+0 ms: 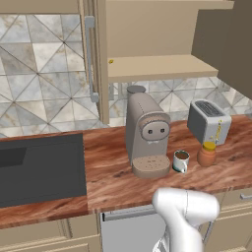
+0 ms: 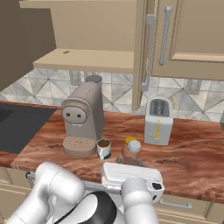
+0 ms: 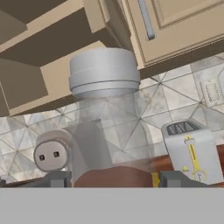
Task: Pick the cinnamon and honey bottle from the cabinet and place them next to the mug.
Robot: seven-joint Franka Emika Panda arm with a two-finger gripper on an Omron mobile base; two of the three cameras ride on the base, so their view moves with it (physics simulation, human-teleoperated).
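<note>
You see the mug (image 1: 181, 161) on the counter (image 1: 113, 177), just right of the coffee machine (image 1: 145, 134). The honey bottle (image 1: 207, 154) stands right of the mug. The toaster (image 1: 209, 121) sits behind it. The cinnamon (image 2: 132, 153) is held in the gripper beside the honey bottle, on its near side.

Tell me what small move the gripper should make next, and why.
Probably move a little to the right: the slim clear grey-capped cinnamon shaker is held beside the squat orange honey jar and small white mug, and the gripper looks closed on it.
</note>
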